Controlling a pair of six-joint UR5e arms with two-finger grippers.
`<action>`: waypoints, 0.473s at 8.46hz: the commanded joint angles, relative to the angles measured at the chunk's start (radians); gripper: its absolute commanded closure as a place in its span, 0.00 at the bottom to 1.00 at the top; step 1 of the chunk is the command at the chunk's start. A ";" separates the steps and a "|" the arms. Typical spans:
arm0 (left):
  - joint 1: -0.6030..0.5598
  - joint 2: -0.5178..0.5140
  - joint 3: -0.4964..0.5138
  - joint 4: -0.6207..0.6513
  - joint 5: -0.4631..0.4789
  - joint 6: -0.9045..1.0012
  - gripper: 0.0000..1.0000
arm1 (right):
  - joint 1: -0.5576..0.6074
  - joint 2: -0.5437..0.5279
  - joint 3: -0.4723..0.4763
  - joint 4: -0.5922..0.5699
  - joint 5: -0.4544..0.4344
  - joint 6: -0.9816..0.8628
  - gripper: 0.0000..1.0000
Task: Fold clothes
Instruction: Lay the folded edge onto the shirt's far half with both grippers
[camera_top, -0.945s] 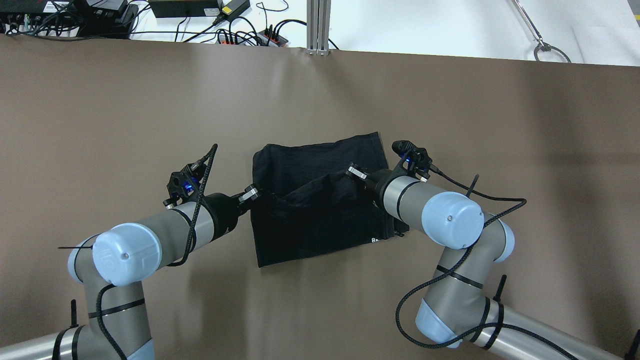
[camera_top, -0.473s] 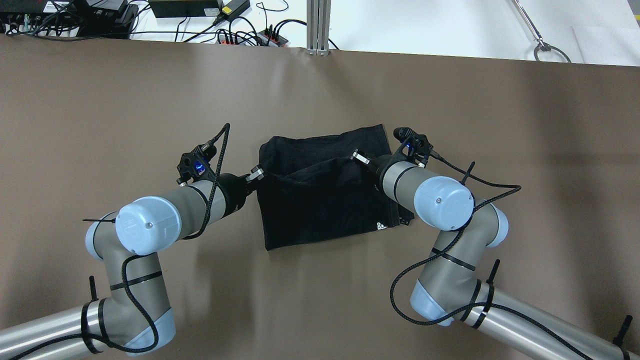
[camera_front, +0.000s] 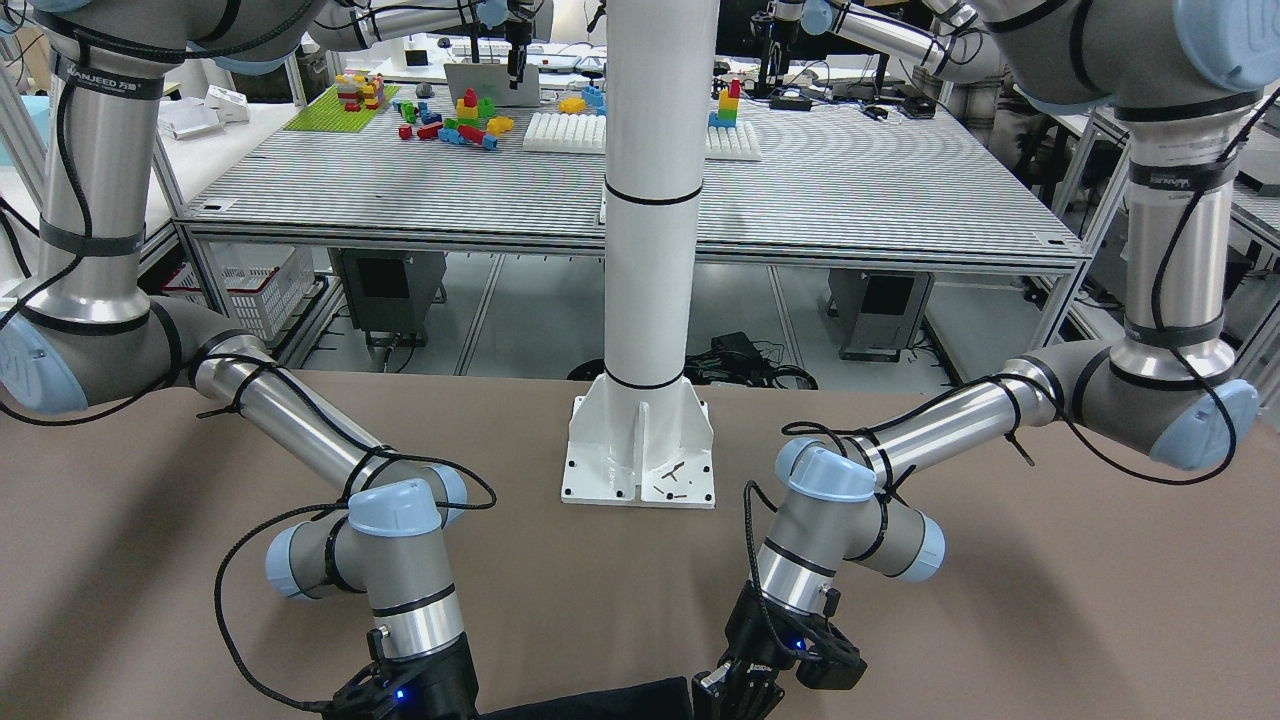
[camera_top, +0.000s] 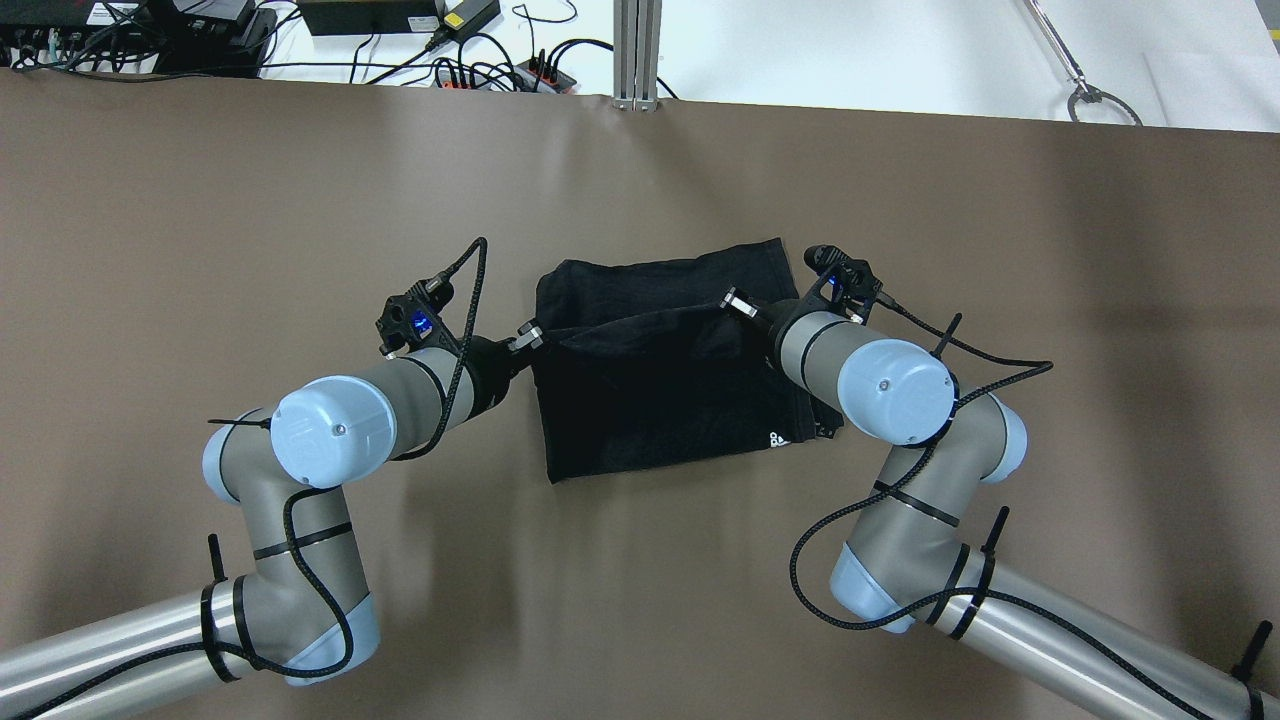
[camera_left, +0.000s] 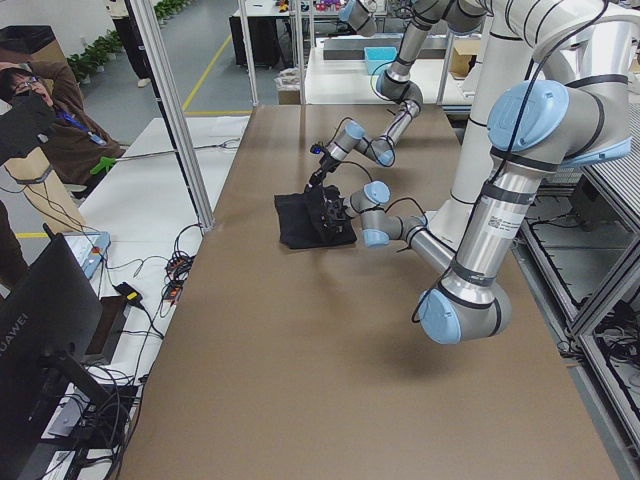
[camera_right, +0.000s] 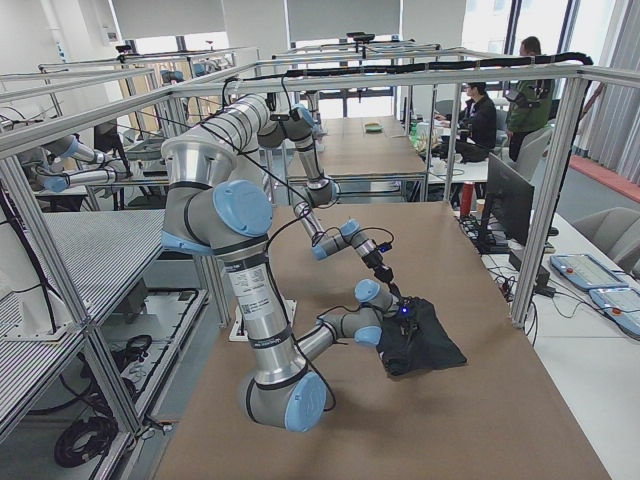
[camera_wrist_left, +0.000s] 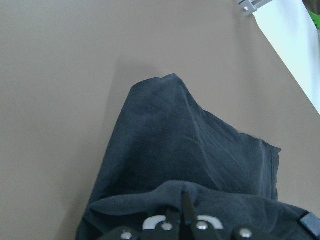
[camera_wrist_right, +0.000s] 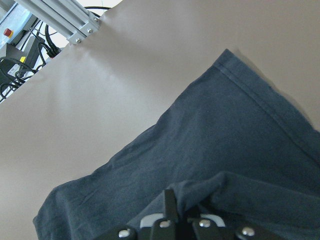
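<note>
The clothes are one plain black cloth (camera_top: 660, 390) on the brown table, seen too in the side views (camera_left: 312, 220) (camera_right: 422, 340). My left gripper (camera_top: 533, 334) is shut on its left edge. My right gripper (camera_top: 735, 302) is shut a little in from its right edge. Between them a raised fold hangs above the lower layer. In the left wrist view the fingers (camera_wrist_left: 183, 219) pinch the dark fabric (camera_wrist_left: 190, 150). In the right wrist view the fingers (camera_wrist_right: 171, 212) do the same (camera_wrist_right: 230, 130). The front-facing view shows only the cloth's near edge (camera_front: 600, 700).
The white pillar's base plate (camera_front: 640, 455) is bolted to the table on the robot's side of the cloth. Cables and power strips (camera_top: 480, 65) and an aluminium post (camera_top: 637, 50) lie past the table's far edge. A person (camera_left: 40, 110) is beside the table.
Both arms have moved away from the robot, carrying the pinched fold toward the cloth's far edge. The whole cloth has slid a little farther away and to the right.
</note>
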 joint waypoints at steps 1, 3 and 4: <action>-0.002 -0.041 0.056 0.000 0.002 0.003 1.00 | 0.018 -0.004 -0.031 0.001 0.001 0.000 1.00; -0.013 -0.078 0.104 0.000 0.002 0.001 1.00 | 0.032 -0.004 -0.034 0.001 0.001 0.000 1.00; -0.025 -0.078 0.109 0.000 0.001 0.003 1.00 | 0.040 -0.004 -0.036 0.001 0.001 0.000 1.00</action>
